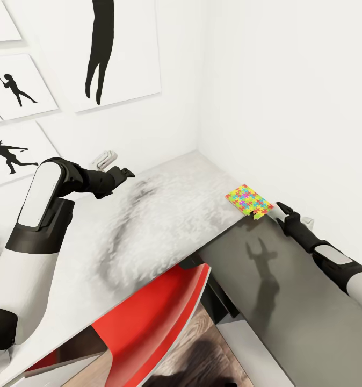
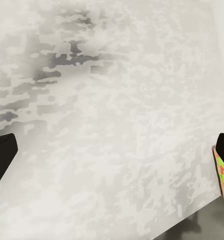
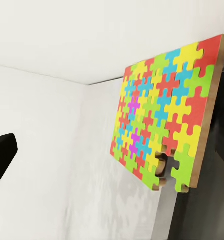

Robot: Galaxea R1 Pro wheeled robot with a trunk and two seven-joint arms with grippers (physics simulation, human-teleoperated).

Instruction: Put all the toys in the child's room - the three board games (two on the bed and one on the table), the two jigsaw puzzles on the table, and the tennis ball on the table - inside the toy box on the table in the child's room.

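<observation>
The jigsaw puzzle [image 1: 249, 201] lies flat at the tabletop [image 1: 149, 226] edge, just ahead of my right claw [image 1: 279, 207], which looks open and empty. My left claw [image 1: 128, 173], also empty, is well apart.

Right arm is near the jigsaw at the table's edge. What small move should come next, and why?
Probably ease the right gripper forward and close on the jigsaw puzzle: its corner overhangs the table edge just ahead of the open fingers, which aren't yet around it.

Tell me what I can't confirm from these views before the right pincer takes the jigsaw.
- Right pincer contact with the jigsaw puzzle: fingertips too small in the head view.
- Left pincer opening: too small in the head view.
- Puzzle's far edge: cut off in the left wrist view.
</observation>
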